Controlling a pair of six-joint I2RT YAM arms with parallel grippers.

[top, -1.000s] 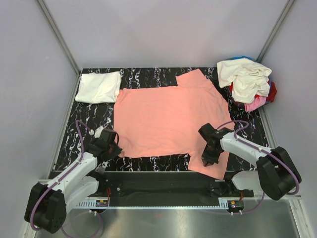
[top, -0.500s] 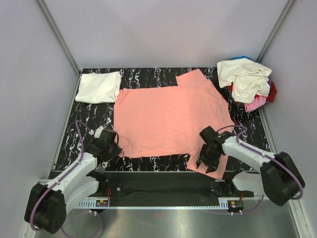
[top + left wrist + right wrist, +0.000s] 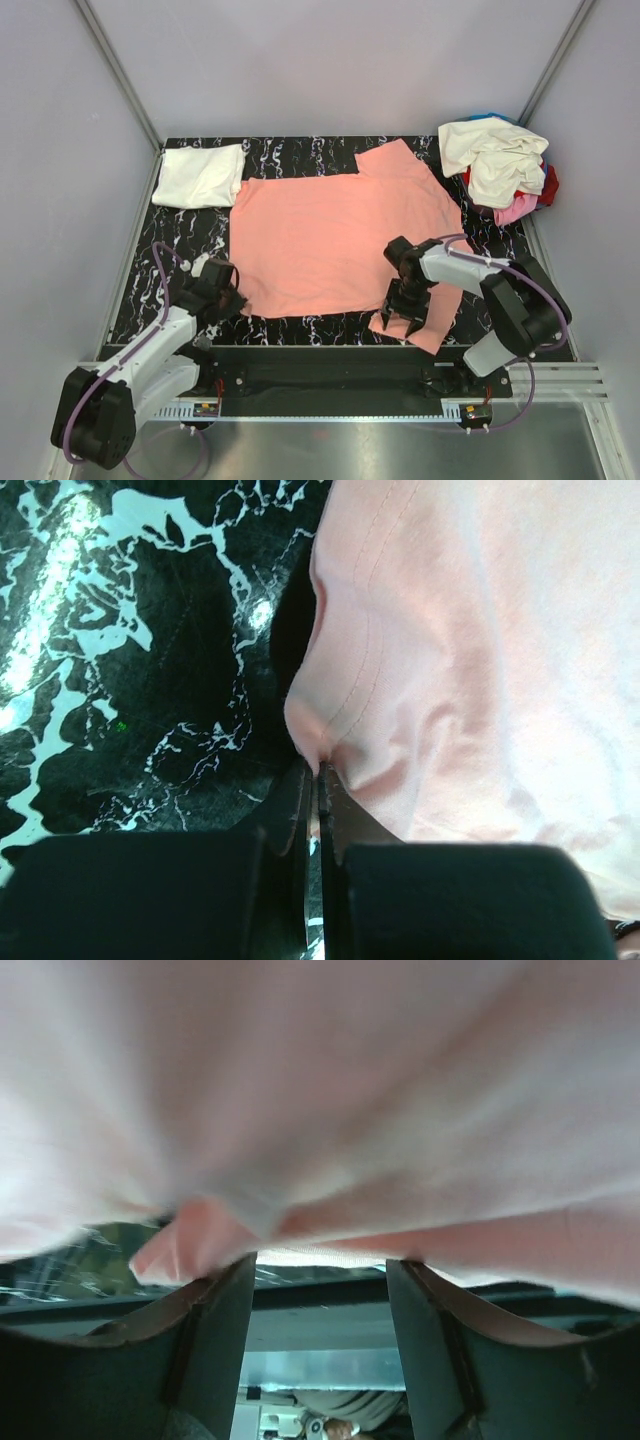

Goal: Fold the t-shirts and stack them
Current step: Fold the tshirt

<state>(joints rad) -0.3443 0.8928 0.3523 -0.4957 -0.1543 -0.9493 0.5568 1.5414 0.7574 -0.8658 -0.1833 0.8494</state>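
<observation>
A salmon-pink t-shirt (image 3: 335, 235) lies spread flat on the black marbled table (image 3: 190, 240). My left gripper (image 3: 236, 298) is at its near-left corner. In the left wrist view it (image 3: 318, 772) is shut on a small pinch of the shirt's hem (image 3: 345, 710). My right gripper (image 3: 402, 318) sits over the near-right sleeve (image 3: 432, 328). In the right wrist view it (image 3: 320, 1260) is open, its fingers (image 3: 215, 1310) wide apart, with pink cloth (image 3: 330, 1110) lying across the tips.
A folded white shirt (image 3: 200, 175) lies at the back left corner. A loose pile of cream, red, bright pink and blue shirts (image 3: 500, 165) sits at the back right. The table's near edge rail (image 3: 320, 360) runs just below both grippers.
My right gripper has moved left and a little back along the near-right sleeve, and the sleeve's near edge has shifted left with it. The left arm has not moved.
</observation>
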